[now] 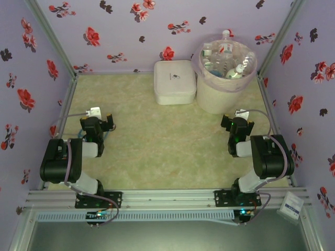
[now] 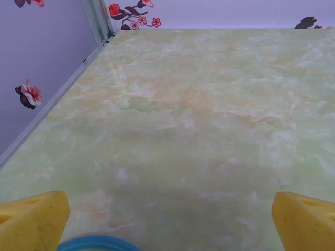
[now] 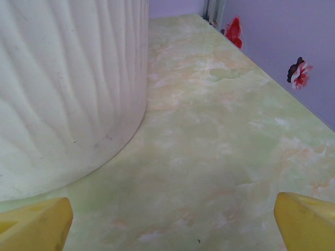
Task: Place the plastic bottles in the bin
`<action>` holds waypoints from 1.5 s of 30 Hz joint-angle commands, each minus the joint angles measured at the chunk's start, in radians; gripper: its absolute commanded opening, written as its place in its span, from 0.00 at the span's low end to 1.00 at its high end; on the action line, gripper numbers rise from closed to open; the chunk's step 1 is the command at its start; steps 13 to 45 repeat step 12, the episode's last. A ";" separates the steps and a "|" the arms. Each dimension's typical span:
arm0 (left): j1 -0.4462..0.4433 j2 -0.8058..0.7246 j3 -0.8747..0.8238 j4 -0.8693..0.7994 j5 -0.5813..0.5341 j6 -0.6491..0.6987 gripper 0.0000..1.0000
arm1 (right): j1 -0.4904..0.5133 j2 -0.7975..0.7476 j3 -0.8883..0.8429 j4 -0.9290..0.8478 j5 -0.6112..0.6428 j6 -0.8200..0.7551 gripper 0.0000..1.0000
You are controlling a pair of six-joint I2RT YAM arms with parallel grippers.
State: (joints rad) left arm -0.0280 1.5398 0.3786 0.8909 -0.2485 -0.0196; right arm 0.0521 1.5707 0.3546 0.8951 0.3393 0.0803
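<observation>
Plastic bottles (image 1: 226, 61) piled inside bin (image 1: 215, 99), heap up to rim, one neck standing above it. Bin at far right corner of bench (image 1: 152, 146). White square box (image 1: 175, 82) just beside bin on its left, along far edge. Left gripper (image 2: 170, 217): jaws wide apart, nothing held, low over blue ring on bench near left edge. Right gripper (image 3: 172, 219): jaws wide apart, empty, near bin's ribbed wall, not touching.
</observation>
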 commanded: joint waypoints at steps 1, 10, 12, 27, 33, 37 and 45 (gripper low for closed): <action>-0.004 0.009 -0.001 0.042 0.005 -0.002 1.00 | -0.005 -0.008 0.027 0.008 -0.028 0.019 0.99; -0.004 0.008 0.003 0.035 0.005 -0.002 1.00 | -0.013 -0.011 0.024 0.009 -0.042 0.023 0.99; -0.004 0.008 0.003 0.034 0.005 -0.002 1.00 | -0.012 -0.010 0.023 0.011 -0.041 0.021 0.99; -0.004 0.008 0.003 0.034 0.005 -0.002 1.00 | -0.012 -0.010 0.023 0.011 -0.041 0.021 0.99; -0.004 0.008 0.003 0.034 0.005 -0.002 1.00 | -0.012 -0.010 0.023 0.011 -0.041 0.021 0.99; -0.004 0.008 0.003 0.034 0.005 -0.002 1.00 | -0.012 -0.010 0.023 0.011 -0.041 0.021 0.99; -0.004 0.008 0.003 0.034 0.005 -0.002 1.00 | -0.012 -0.010 0.023 0.011 -0.041 0.021 0.99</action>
